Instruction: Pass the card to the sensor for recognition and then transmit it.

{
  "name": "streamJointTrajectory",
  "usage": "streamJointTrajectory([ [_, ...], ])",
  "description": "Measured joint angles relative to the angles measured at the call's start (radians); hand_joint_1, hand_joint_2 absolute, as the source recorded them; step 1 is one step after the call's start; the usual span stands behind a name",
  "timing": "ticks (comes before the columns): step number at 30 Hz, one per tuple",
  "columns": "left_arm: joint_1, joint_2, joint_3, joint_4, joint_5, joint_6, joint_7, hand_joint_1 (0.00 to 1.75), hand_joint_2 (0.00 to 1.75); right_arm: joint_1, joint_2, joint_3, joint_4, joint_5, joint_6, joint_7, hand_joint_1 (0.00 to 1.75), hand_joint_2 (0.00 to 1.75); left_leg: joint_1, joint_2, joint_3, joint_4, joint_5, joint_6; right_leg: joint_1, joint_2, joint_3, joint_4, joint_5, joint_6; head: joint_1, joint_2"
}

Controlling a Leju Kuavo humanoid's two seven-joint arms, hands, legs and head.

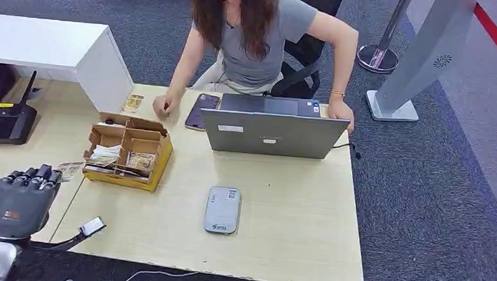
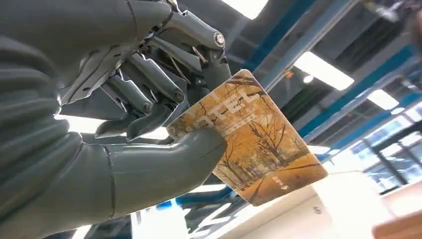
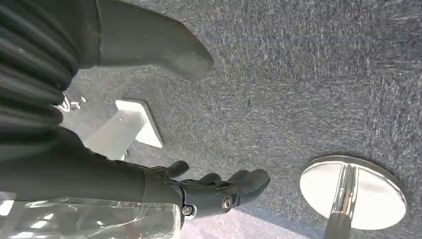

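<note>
Between the thumb and the dark fingers of the left hand [image 2: 149,109] sits the card [image 2: 249,139], an orange card printed with autumn trees. The grip covers one short end; the long axis runs away from the palm, and the free end points clear of the hand into open air. The wrist camera looks up at the printed face against the ceiling lights. From the head view, the left hand [image 1: 24,198] is raised over the near left corner of the desk [image 1: 278,246], back of the hand toward the camera. The grey sensor [image 1: 222,209] lies flat on the desk, well apart from this hand. A cardboard box [image 1: 128,151] of cards stands between them, farther back. Behind the sensor stands a laptop [image 1: 269,130], with a person [image 1: 259,30] seated beyond it. The right hand [image 3: 214,191] hangs over carpet, fingers loosely extended, holding nothing.
</note>
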Motion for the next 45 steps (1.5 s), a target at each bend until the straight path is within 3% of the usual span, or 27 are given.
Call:
streamJointTrajectory([
  [7, -0.100, 0.021, -0.143, 0.084, 0.000, 0.067, 0.000, 1.75, 1.75, 0.000, -0.011, 0.018, 0.024, 0.004, -0.015, 0.000, 0.00, 1.75, 0.000, 0.000, 0.000, 0.000, 0.000, 0.000, 0.000, 0.000, 0.000, 0.000, 0.000, 0.000, 0.000, 0.000],
  [13, -0.148, 0.025, -0.216, 0.123, 0.000, 0.097, 0.000, 1.75, 1.75, 0.001, -0.021, 0.023, 0.037, 0.015, -0.020, 0.000, 0.00, 1.75, 0.000, 0.000, 0.000, 0.000, 0.000, 0.000, 0.000, 0.000, -0.001, 0.000, 0.000, 0.000, 0.000, 0.000],
  [20, -0.345, 0.055, -0.371, 0.142, 0.000, 0.159, 0.000, 1.75, 1.75, -0.014, -0.027, 0.047, 0.057, 0.034, -0.017, 0.004, 0.00, 1.75, 0.001, 0.000, 0.000, 0.000, 0.001, -0.001, 0.000, 0.000, -0.001, 0.000, 0.002, -0.002, 0.000, 0.000],
  [25, -0.416, 0.057, -0.390, 0.126, 0.000, 0.196, -0.014, 1.75, 1.75, -0.029, -0.024, 0.073, 0.073, 0.051, -0.013, 0.021, 0.00, 1.75, 0.001, 0.001, 0.000, 0.000, 0.001, -0.001, 0.000, 0.001, -0.001, 0.000, 0.002, -0.002, 0.000, 0.000],
  [27, -0.418, 0.051, -0.383, 0.116, 0.000, 0.200, -0.045, 1.75, 1.75, -0.028, -0.023, 0.079, 0.078, 0.048, -0.011, 0.021, 0.00, 1.75, 0.001, 0.000, 0.000, 0.000, 0.001, -0.001, 0.000, 0.001, -0.001, 0.000, 0.001, -0.002, 0.000, 0.000],
  [29, -0.387, 0.033, -0.342, 0.096, 0.000, 0.201, -0.128, 1.75, 1.75, -0.029, -0.023, 0.085, 0.082, 0.042, -0.010, 0.021, 0.00, 1.75, 0.000, 0.001, 0.000, 0.000, 0.001, -0.001, 0.000, 0.001, -0.001, 0.000, 0.001, -0.002, 0.000, 0.000],
  [30, -0.342, 0.018, -0.303, 0.082, 0.000, 0.201, -0.207, 1.75, 1.75, -0.030, -0.022, 0.088, 0.082, 0.037, -0.010, 0.021, 0.00, 1.75, -0.001, 0.003, 0.001, 0.000, 0.001, -0.001, 0.000, 0.003, -0.001, 0.000, 0.001, -0.002, 0.000, 0.000],
  [31, -0.283, -0.020, -0.218, 0.058, 0.000, 0.201, -0.328, 1.75, 1.75, -0.029, -0.021, 0.089, 0.083, 0.031, -0.010, 0.021, 0.00, 1.75, -0.002, 0.005, 0.001, 0.000, 0.001, -0.001, -0.001, 0.004, -0.002, 0.000, 0.001, -0.002, -0.001, 0.000],
  [32, -0.238, -0.053, -0.151, 0.044, 0.000, 0.201, -0.413, 1.75, 1.75, -0.027, -0.021, 0.089, 0.084, 0.030, -0.010, 0.021, 0.00, 1.75, -0.002, 0.006, 0.001, 0.000, 0.000, -0.001, -0.001, 0.006, -0.003, 0.000, 0.001, -0.002, -0.001, 0.000],
  [33, -0.176, -0.122, -0.047, 0.024, 0.000, 0.201, -0.548, 1.75, 1.75, -0.025, -0.021, 0.089, 0.086, 0.028, -0.010, 0.020, 0.00, 1.75, -0.002, 0.006, 0.000, 0.000, 0.000, -0.001, -0.002, 0.006, -0.003, 0.000, 0.001, -0.002, 0.000, 0.000],
  [35, -0.093, -0.272, 0.138, -0.004, 0.000, 0.201, -0.749, 1.75, 1.75, -0.025, -0.021, 0.089, 0.088, 0.016, -0.010, 0.019, 0.00, 1.75, -0.002, 0.006, 0.000, 0.000, 0.000, 0.000, -0.002, 0.006, -0.003, 0.000, 0.001, -0.002, 0.000, 0.000],
  [36, -0.075, -0.310, 0.191, -0.009, 0.000, 0.201, -0.789, 1.75, 1.75, -0.025, -0.021, 0.089, 0.088, 0.014, -0.010, 0.018, 0.00, 1.75, -0.002, 0.006, 0.000, 0.000, -0.001, 0.000, -0.002, 0.006, -0.003, 0.000, 0.001, -0.002, 0.000, 0.000],
  [37, -0.047, -0.379, 0.264, -0.013, 0.000, 0.201, -0.813, 1.75, 1.75, -0.025, -0.021, 0.089, 0.089, 0.014, -0.010, 0.018, 0.00, 1.75, -0.002, 0.006, 0.000, 0.000, -0.001, 0.001, -0.002, 0.006, -0.003, -0.001, 0.001, -0.001, 0.000, 0.000],
  [38, -0.034, -0.417, 0.295, -0.015, 0.000, 0.201, -0.807, 1.75, 1.75, -0.024, -0.021, 0.089, 0.089, 0.015, -0.010, 0.018, 0.00, 1.75, -0.002, 0.006, 0.000, 0.000, -0.001, 0.001, -0.002, 0.006, -0.003, -0.001, 0.002, -0.001, 0.000, 0.000],
  [40, -0.014, -0.489, 0.332, -0.015, 0.003, 0.201, -0.794, 1.75, 1.75, -0.023, -0.021, 0.089, 0.089, 0.018, -0.011, 0.017, 0.00, 1.75, -0.003, 0.004, 0.000, 0.000, -0.001, 0.001, -0.002, 0.004, -0.002, -0.001, 0.002, -0.001, -0.001, 0.000],
  [45, 0.000, -0.647, 0.388, -0.007, 0.039, 0.201, -0.905, 1.75, 1.75, -0.024, -0.021, 0.090, 0.090, 0.022, -0.010, 0.020, 0.00, 1.75, -0.002, 0.003, 0.000, 0.000, -0.001, 0.001, -0.002, 0.003, -0.002, -0.001, 0.002, -0.001, 0.000, 0.000],
])
